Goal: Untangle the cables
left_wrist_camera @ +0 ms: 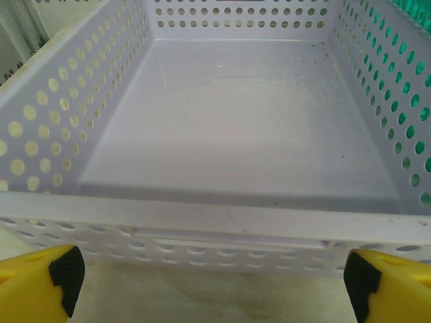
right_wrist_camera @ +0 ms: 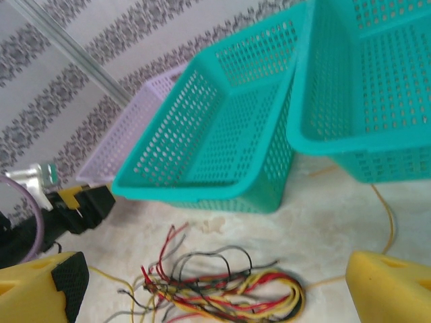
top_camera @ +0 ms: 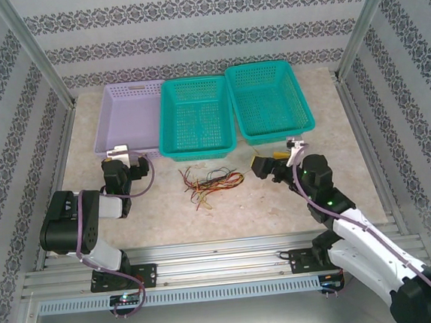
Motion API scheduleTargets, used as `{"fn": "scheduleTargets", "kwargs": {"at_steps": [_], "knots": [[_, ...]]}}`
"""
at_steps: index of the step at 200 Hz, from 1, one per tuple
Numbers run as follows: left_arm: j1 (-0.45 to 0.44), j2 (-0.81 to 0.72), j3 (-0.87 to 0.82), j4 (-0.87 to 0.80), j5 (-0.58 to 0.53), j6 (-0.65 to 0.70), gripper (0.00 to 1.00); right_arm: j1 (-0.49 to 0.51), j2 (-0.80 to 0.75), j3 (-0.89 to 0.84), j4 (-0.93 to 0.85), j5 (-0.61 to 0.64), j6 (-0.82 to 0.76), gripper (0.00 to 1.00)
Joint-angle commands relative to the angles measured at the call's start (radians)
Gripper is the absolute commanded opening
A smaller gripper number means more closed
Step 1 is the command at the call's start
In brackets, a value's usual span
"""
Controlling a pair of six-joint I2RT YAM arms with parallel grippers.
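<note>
The cables (top_camera: 211,182) lay in a loose tangle of red, yellow, orange and dark strands on the worktop (top_camera: 167,211), just in front of the middle teal basket (top_camera: 199,146) and roughly midway between the two arms. The right tool (top_camera: 263,165) hung just to the right of the tangle, apart from it and pointed toward it, jaws spread wide and gripping nothing. In its wrist view the cables (right_wrist_camera: 229,293) sat low on the worktop between its yellow fingers (right_wrist_camera: 387,286), with no strand touching either one. The left tool (top_camera: 128,160) stood well to the left of the tangle, also spread wide and empty. It faced the near wall of the lilac basket (left_wrist_camera: 215,225), with its fingertips (left_wrist_camera: 40,282) close to that wall. A second teal basket (top_camera: 273,132) sat behind the right tool.
</note>
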Motion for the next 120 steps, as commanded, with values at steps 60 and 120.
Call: {"fn": "scheduleTargets", "kwargs": {"at_steps": [60, 120], "knots": [[0.000, 0.008, 0.019, 0.001, 0.021, 0.020, 1.00, 0.296, 0.188, -0.016, -0.012, 0.253, -0.064, 0.98], [0.005, -0.170, -0.008, -0.096, -0.068, -0.020, 1.00, 0.403, 0.347, 0.040, 0.031, 0.268, -0.070, 0.98]]}}
